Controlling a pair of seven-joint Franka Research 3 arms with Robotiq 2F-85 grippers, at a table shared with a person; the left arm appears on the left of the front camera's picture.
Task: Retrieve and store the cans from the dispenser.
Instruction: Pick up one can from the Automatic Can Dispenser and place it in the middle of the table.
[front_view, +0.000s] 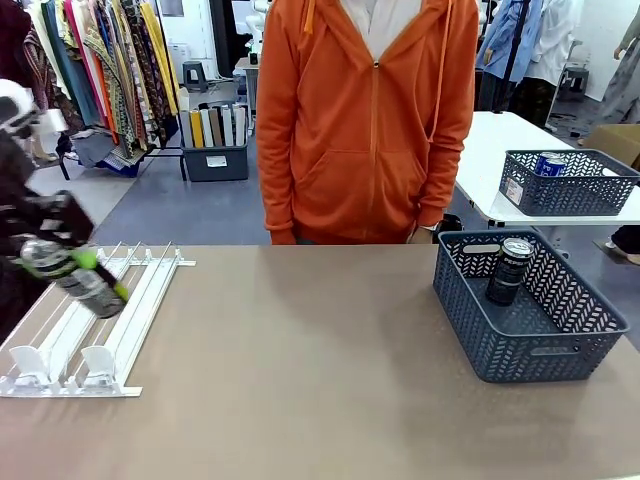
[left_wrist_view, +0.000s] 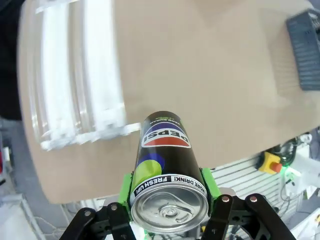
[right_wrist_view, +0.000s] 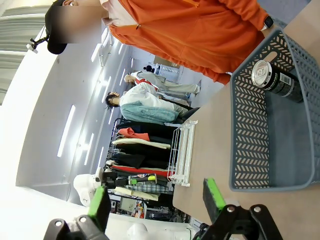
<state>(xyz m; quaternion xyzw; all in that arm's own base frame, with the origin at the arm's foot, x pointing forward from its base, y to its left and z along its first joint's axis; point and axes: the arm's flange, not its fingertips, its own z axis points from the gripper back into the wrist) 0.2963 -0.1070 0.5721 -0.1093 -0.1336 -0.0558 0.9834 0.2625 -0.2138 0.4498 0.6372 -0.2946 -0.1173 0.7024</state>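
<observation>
Left wrist view shows you the left gripper (left_wrist_view: 168, 210) clamped on a black Pepsi can (left_wrist_view: 167, 165), lifted above the table (left_wrist_view: 210, 75) beside the white dispenser (left_wrist_view: 75, 80). Your right gripper (right_wrist_view: 156, 200) stands wide, holding nothing. Another dark can (front_view: 510, 270) stands in the grey basket (front_view: 530, 352).

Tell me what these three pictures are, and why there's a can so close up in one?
It's a robot with two arms at a brown table. One camera looks across at a person in an orange hoodie; the others sit on the wrists. The left gripper squeezes a black Pepsi can with a silver top, so it looks huge. The white plastic rail rack lies below it. Another dark can stands in the grey mesh basket. The right gripper is open, holding nothing.
</observation>
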